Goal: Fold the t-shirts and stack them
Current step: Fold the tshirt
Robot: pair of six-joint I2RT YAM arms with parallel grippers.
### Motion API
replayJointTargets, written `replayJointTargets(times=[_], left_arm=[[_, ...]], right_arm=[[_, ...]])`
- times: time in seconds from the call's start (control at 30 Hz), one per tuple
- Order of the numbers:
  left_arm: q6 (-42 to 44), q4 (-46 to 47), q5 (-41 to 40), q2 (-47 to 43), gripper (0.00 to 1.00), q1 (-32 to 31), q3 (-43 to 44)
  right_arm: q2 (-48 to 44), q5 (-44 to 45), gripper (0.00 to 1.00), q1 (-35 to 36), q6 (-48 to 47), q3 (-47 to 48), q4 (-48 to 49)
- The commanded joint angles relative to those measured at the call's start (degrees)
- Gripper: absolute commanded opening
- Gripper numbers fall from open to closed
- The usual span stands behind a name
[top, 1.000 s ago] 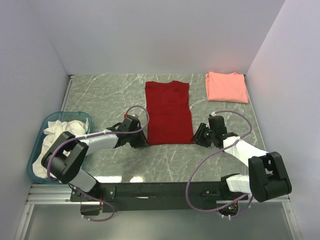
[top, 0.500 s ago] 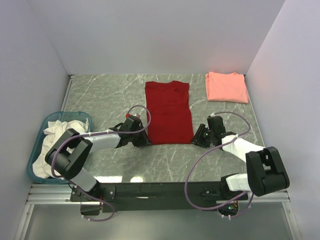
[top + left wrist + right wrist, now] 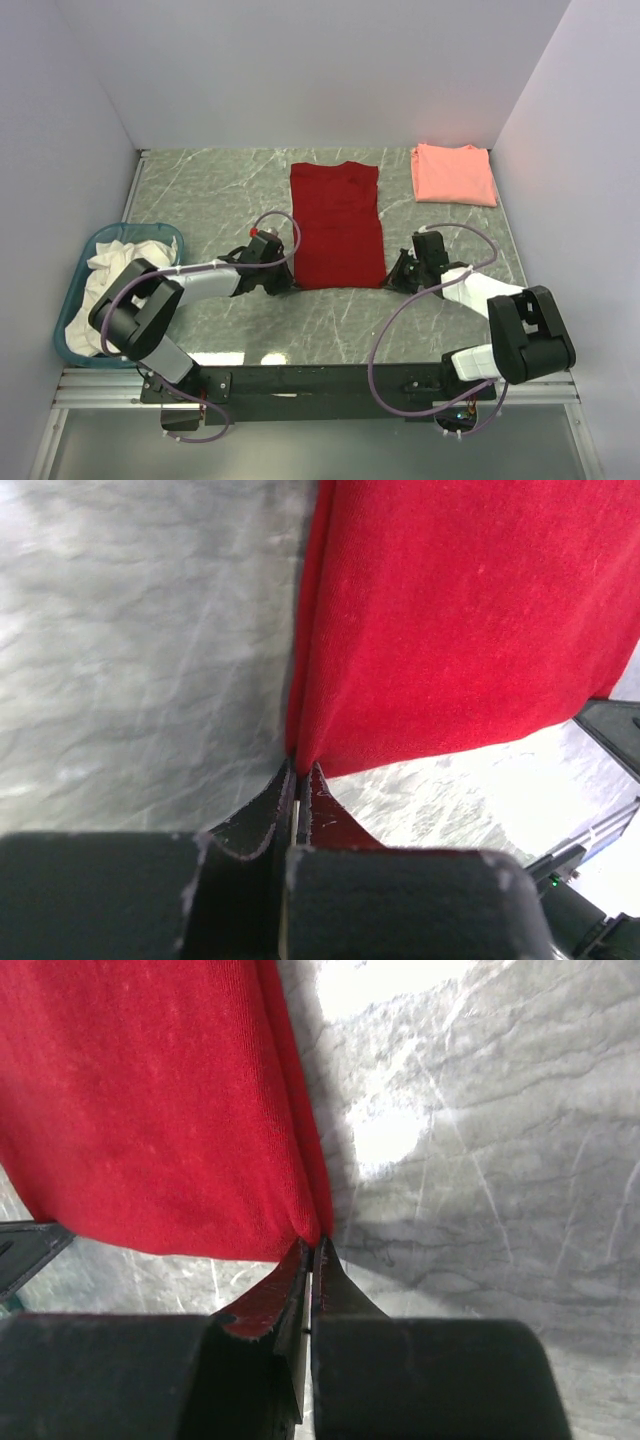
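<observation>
White walls close in a grey marbled bench (image 3: 200,190) on three sides, with both arms reaching forward from its near edge. At the middle of the bench lies the red shirt (image 3: 337,225), flat and folded into a narrow strip. Its long axis runs from near to far, with the neckline at the far end and the straight hem toward the arms. The left gripper (image 3: 290,284) is at the near left corner of that hem and the right gripper (image 3: 393,281) at the near right corner, both low on the bench with the hem stretched between them. In the left wrist view the left gripper (image 3: 298,770) has its fingers pressed together on the corner of the red cloth (image 3: 470,620), where the folded side edge meets the hem. The cloth spreads away from the pinch, up and to the right. In the right wrist view the right gripper (image 3: 312,1245) is likewise clamped on the opposite corner, its tips meeting on the red cloth (image 3: 150,1100), which spreads up and to the left, with bare bench to its right. The pink shirt (image 3: 453,174) sits well apart in the far right corner, folded into a compact, roughly square block close to the right wall. At the left edge a teal basket (image 3: 95,245) holds crumpled white cloth (image 3: 105,270).
</observation>
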Motion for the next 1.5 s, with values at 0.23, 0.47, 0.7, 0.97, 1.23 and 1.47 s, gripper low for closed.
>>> replayJointTargets(times=[0.23, 0.47, 0.7, 0.97, 1.23, 1.47], left_arm=[[-1.05, -5.97, -3.33, -15.53, 0.01, -2.53, -8.52], [-6.59, -9.3, -6.32, -27.76, 0.01, -9.98, -15.8], [-14.15, -15.28, -10.27, -43.4, 0.01, -18.17, -22.41], [-18.37, -25.03, -14.75, -55.36, 0.01, -24.76, -21.28], [-16.27, -30.48, -20.47, -53.35, 0.01, -25.03, -11.8], [-12.84, -36.73, -27.24, -45.8, 0.0, -24.33, 0.17]], right_arm=[[-14.74, -3.87, 0.0, 1.55, 0.08, -8.9, -1.33], [-30.2, -7.65, 0.0, 4.62, 2.89, -16.89, -5.8], [-53.03, -6.87, 0.0, 7.36, 6.67, -19.63, -20.04], [-68.01, -8.62, 0.0, 7.62, 6.85, -19.9, -33.05], [-59.42, -3.62, 0.0, 7.62, 4.22, -10.15, -30.96], [-47.83, 0.52, 0.0, 7.62, 1.93, 2.69, -27.71]])
